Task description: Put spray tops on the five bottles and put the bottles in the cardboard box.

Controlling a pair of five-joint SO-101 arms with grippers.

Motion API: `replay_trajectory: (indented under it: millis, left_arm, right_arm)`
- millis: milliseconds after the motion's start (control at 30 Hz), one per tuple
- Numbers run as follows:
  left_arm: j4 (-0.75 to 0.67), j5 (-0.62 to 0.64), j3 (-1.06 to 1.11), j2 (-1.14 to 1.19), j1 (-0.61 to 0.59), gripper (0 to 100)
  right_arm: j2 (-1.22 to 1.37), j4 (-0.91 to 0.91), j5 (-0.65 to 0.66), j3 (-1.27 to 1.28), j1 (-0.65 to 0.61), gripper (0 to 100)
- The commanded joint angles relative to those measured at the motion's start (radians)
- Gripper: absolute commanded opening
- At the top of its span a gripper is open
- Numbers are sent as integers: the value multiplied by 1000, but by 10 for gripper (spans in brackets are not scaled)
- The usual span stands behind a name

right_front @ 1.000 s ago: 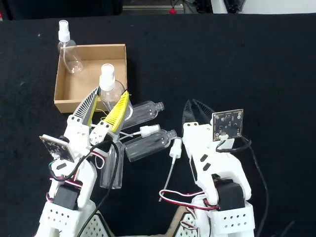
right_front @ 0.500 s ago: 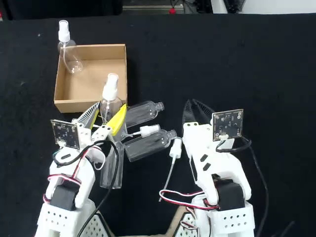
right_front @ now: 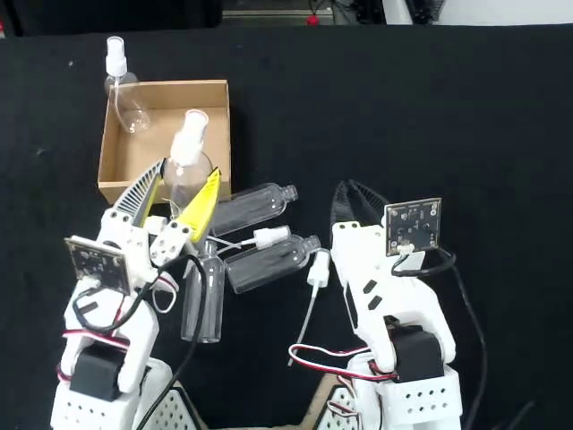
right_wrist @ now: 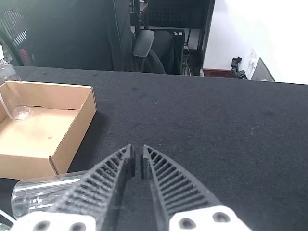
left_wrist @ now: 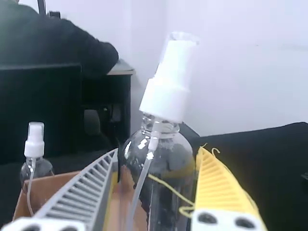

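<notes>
Brown cardboard forms the shallow open box (right_front: 143, 148) on the left of the black-clothed table (right_front: 430, 107), out ahead of the left arm; in its far left corner leans a clear plastic bottle with a white spray top (right_front: 121, 90), which I take as one bottle done; the left gripper (right_front: 185, 179), one finger grey and one yellow, is clamped around the body of a second clear round-shouldered bottle fitted with a white spray top (right_front: 188, 148), and the left wrist view shows both fingers against its sides with the dip tube running down inside; in the high view this held bottle stands right at the box's near wall, its long axis close to upright and leaning a little, cap end toward the box's inside, so the bare floor of the box lies just beyond it, away from the arm's base; the coming move, as I judge it, turns on that short carry forward over the near wall before any release, and the left arm is plainly the nearer one; to the right of it three clear uncapped bottles lie on their sides, one (right_front: 255, 204) just beside the box's near right corner, one (right_front: 269, 262) nearer the arms, one (right_front: 201, 300) lengthwise beside the left arm; two loose white spray tops lie among them, one (right_front: 270, 236) between the two slanted bottles, one (right_front: 318, 269) trailing its long tube toward the arms' bases; the right gripper (right_front: 354, 199), black-fingered, sits well apart from the box, fingers drawn almost together with nothing between them.
</notes>
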Motion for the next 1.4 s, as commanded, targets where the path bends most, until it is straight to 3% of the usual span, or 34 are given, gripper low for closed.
replay_trajectory:
  millis: [0,200,400,700,867,1200,1367]
  left_arm:
    - [2,-18,-160,115,-10,192]
    - [-5,-21,-374,465,-12,192]
    - [-26,-23,-476,614,-12,192]
    - [-486,-23,-326,772,-50,189]
    - [-598,-18,-325,891,-122,189]
    - [-855,-21,-325,1132,-124,188]
    - [-865,-21,-387,1260,-130,188]
  right_arm:
    - [-12,-23,6,-4,-9,25]
    - [-12,-21,9,-4,-9,25]
    - [-12,-29,9,16,-9,25]
    - [-12,-29,6,16,-9,25]
    - [-12,-29,6,16,-9,25]
    - [-12,-29,6,16,-9,25]
    - [-12,-29,6,16,-9,25]
